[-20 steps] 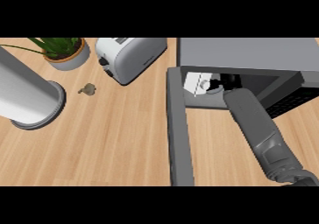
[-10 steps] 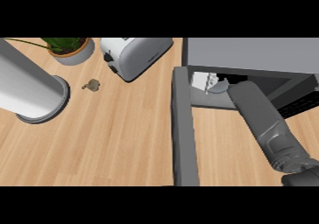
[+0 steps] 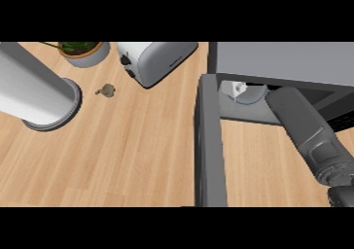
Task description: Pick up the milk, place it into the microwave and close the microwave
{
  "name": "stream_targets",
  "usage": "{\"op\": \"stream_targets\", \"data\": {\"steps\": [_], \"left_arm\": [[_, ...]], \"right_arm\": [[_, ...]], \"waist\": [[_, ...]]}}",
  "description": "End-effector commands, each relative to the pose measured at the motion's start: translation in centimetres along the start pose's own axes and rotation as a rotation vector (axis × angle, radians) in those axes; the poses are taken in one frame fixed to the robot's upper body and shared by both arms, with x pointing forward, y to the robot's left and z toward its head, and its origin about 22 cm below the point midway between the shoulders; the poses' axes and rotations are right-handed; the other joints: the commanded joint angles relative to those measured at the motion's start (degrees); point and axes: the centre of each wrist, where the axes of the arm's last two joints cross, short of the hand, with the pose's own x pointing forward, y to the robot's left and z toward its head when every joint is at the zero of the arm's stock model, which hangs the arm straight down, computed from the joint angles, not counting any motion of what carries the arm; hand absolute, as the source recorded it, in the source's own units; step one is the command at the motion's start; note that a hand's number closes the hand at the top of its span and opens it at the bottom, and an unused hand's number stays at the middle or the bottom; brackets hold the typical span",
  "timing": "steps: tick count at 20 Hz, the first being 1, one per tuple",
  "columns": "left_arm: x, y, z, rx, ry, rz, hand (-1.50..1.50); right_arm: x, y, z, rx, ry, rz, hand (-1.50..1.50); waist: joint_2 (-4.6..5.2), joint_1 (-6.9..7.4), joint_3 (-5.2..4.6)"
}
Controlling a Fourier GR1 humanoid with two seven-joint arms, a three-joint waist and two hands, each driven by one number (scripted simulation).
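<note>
Grey and angled up from the lower right, the right forearm (image 3: 309, 133) reaches into the open microwave (image 3: 294, 63); its hand is hidden inside the cavity, so whether it grips anything cannot be told. Just left of the arm, the white milk carton (image 3: 236, 91) lies on the microwave floor. The microwave door (image 3: 210, 146) hangs wide open (seen edge-on). On the wooden counter (image 3: 130, 155) sit a white toaster (image 3: 154, 61), a potted plant (image 3: 83, 50) and a white cylinder (image 3: 29, 92).
</note>
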Motion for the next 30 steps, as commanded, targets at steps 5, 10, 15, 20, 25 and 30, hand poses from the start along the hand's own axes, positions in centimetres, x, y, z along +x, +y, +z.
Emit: {"op": "stream_targets", "data": {"steps": [5, 10, 15, 20, 25, 30], "left_arm": [[0.0, 0.7, -0.8, -0.013, -0.001, -0.057, -1.50], [-0.5, 0.0, -1.1, -0.052, 0.021, -0.039, -1.50], [-1.4, -0.3, -1.5, -0.116, 0.033, -0.025, -1.50], [-2.3, -1.2, -2.3, -0.176, 0.035, 0.011, -1.50], [-2.7, -1.5, -2.4, -0.254, 0.047, 0.021, -1.50], [-3.2, -3.2, -3.4, -0.280, 0.030, 0.063, -1.50]], "right_arm": [[-1.7, -0.9, 0.4, -0.050, 0.032, 0.130, -1.50], [0.5, -0.7, -1.3, -0.004, -0.030, 0.066, -1.50], [0.7, -0.2, -0.8, 0.058, -0.054, -0.018, -1.50], [2.1, 0.6, -0.9, 0.097, -0.051, -0.178, -1.50], [1.4, 0.8, -0.3, 0.129, -0.025, -0.337, -1.50], [0.6, 1.8, 1.6, 0.149, -0.001, -0.492, -1.50]], "waist": [[0.44, 0.80, 0.15], [0.26, 1.39, 0.11], [0.08, 1.15, 0.07], [-0.25, -0.05, 0.07], [-0.97, -0.98, 0.02], [-1.31, -2.33, 0.02]]}}
